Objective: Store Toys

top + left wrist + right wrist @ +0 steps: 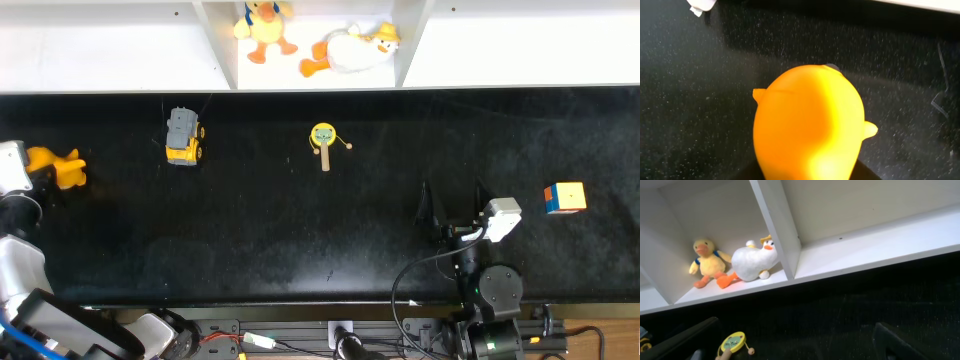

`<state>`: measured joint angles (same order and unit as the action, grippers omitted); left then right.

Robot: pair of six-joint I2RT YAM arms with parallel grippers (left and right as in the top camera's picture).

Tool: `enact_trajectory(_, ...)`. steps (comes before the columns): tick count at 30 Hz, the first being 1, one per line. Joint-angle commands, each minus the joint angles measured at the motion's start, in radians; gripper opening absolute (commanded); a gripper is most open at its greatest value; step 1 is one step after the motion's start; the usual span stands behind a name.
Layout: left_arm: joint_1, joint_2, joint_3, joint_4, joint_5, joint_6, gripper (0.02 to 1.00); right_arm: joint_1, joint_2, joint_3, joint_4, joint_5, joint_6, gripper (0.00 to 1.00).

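An orange rubber toy (57, 166) sits at the far left of the black table, and my left gripper (42, 172) is shut on it. Up close in the left wrist view, the orange toy (810, 125) hides the fingers. My right gripper (453, 205) stands open over the table's right front with nothing between its fingers (687, 337). A yellow and grey truck (184, 137), a yellow rattle drum (323, 140) and a colour cube (565, 197) lie on the table. A yellow plush duck (265, 25) and a white plush goose (352, 48) rest in the middle shelf compartment.
A white shelf unit (100, 50) with upright dividers runs along the table's far edge. Its left and right compartments (880, 245) hold nothing. The rattle drum (733, 344) lies to the left of the right gripper, slightly nearer the shelf. Cables hang along the front edge.
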<state>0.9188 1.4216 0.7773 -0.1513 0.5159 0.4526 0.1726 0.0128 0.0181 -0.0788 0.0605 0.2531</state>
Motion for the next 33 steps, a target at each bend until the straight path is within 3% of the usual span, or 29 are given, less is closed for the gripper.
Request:
enact_trajectory(1, 0.002, -0.008, 0.034, 0.013, 0.045, -0.128, 0.205, 0.008, -0.009, -0.014, 0.006, 0.011, -0.007, 0.996)
enact_trajectory(7, -0.071, -0.023, 0.140, 0.011, 0.027, -0.230, 0.139, 0.008, -0.009, -0.014, 0.006, 0.011, -0.007, 0.996)
enact_trajectory(16, -0.291, -0.014, 0.346, -0.047, -0.226, -0.260, 0.123, 0.008, -0.009, -0.014, 0.006, 0.011, -0.007, 0.993)
enact_trajectory(27, -0.438, 0.153, 0.519, -0.039, -0.231, -0.291, 0.130, 0.008, -0.009, -0.014, 0.005, 0.011, -0.007, 0.996)
enact_trajectory(33, -0.465, 0.243, 0.581, -0.037, -0.298, -0.347, 0.130, 0.008, -0.009, -0.014, 0.006, 0.011, -0.007, 0.996)
